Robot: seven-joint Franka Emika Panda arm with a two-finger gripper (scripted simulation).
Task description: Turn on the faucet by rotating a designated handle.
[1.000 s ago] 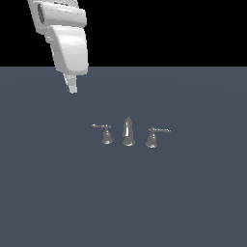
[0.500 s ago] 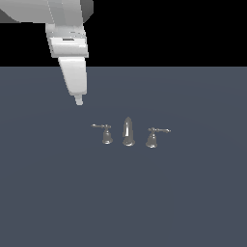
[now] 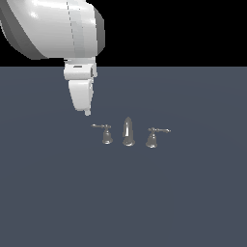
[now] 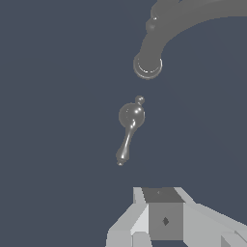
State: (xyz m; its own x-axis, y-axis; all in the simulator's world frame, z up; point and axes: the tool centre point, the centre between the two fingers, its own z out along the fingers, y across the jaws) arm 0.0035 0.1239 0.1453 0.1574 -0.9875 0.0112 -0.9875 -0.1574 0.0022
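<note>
A flat, matte slate-blue surface (image 3: 193,202) fills the lower part of the exterior view and runs back to a straight horizon. Above that line the background (image 3: 183,29) is uniform black. Wrist view: the same slate-blue surface fills the background, untextured, with faint soft shading only. No markings or seams are resolvable on it.
</note>
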